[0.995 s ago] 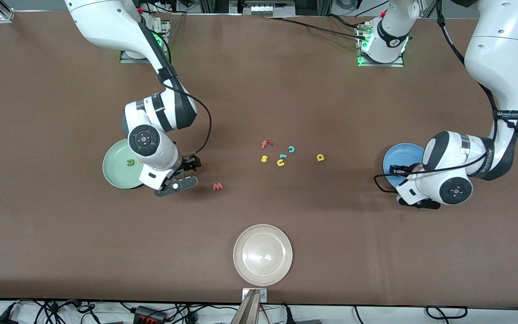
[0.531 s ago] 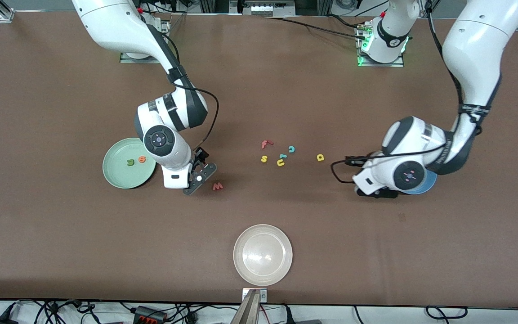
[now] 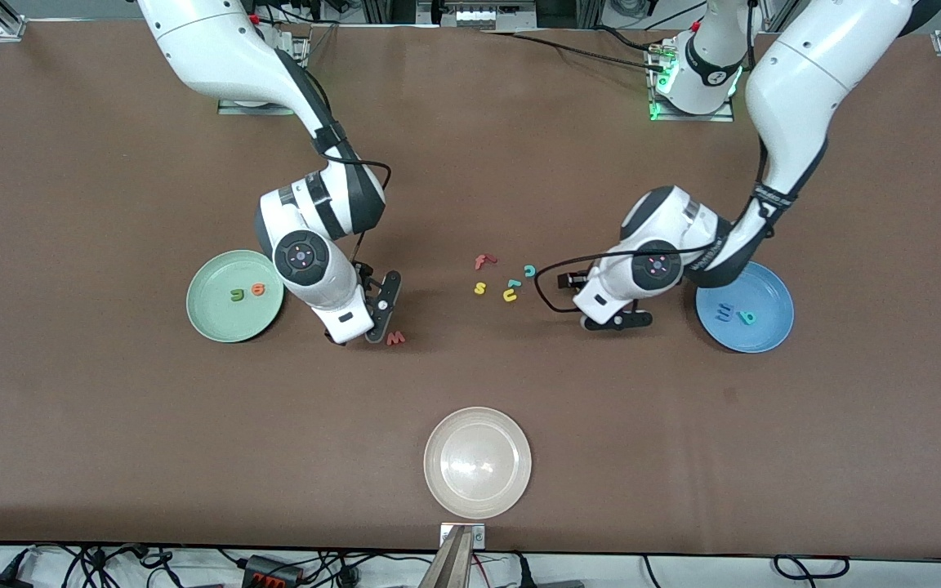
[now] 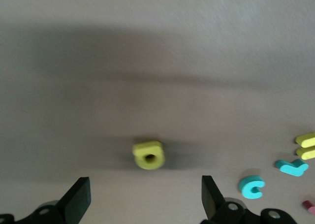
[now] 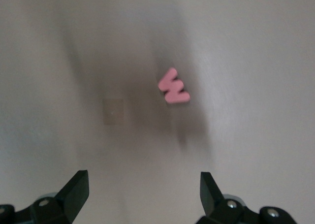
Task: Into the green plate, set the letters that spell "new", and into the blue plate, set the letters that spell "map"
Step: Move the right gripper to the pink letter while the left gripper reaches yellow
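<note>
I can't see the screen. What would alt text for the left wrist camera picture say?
A small yellow foam letter a lies on the brown table, just ahead of the left gripper, whose two dark fingers stand wide open with nothing between them. At one edge lie a teal c and other teal and yellow letters.

The green plate (image 3: 234,296), toward the right arm's end of the counter (image 3: 111,425), holds a green n (image 3: 237,294) and orange e (image 3: 258,288). The right end effector (image 3: 376,314) hangs just beside the pink w (image 3: 395,337). The blue plate (image 3: 745,306) holds m (image 3: 724,309) and p (image 3: 747,317). The left end effector (image 3: 601,302) is low over the counter beside it. A beige plate (image 3: 478,462) sits nearest the camera.
</note>
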{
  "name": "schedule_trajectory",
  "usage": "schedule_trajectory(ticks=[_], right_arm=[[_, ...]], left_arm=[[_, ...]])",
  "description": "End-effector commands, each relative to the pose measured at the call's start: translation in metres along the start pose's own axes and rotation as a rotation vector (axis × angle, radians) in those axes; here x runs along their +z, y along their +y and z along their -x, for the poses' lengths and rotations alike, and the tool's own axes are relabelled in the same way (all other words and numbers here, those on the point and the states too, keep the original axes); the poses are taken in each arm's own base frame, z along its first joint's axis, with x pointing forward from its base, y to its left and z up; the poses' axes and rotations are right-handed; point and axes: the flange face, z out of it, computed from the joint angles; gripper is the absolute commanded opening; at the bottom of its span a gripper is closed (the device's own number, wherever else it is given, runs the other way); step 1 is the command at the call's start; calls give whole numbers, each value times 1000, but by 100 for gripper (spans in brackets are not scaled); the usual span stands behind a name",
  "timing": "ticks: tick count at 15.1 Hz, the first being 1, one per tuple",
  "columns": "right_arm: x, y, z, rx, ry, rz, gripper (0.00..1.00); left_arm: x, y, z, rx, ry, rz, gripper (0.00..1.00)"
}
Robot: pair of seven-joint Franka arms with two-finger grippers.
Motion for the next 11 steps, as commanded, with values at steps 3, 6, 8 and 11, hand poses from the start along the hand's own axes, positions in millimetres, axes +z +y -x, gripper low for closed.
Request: schedule_trajectory(ticks=[3,6,8,11], right_arm=[[18,19,-32,-150,24,53,100],[33,17,-40,-171,33,75,100],[34,9,-52,-207,38,94,100],[45,8,-56,-258,28,129,97]], left_arm=[[14,0,-6,3,48,-5,68],[14,-10,-13,-9,60,-22,52],[15,-13,-15,-13,59,-24,45],[12,-13,-18,-17,69,-22,36]])
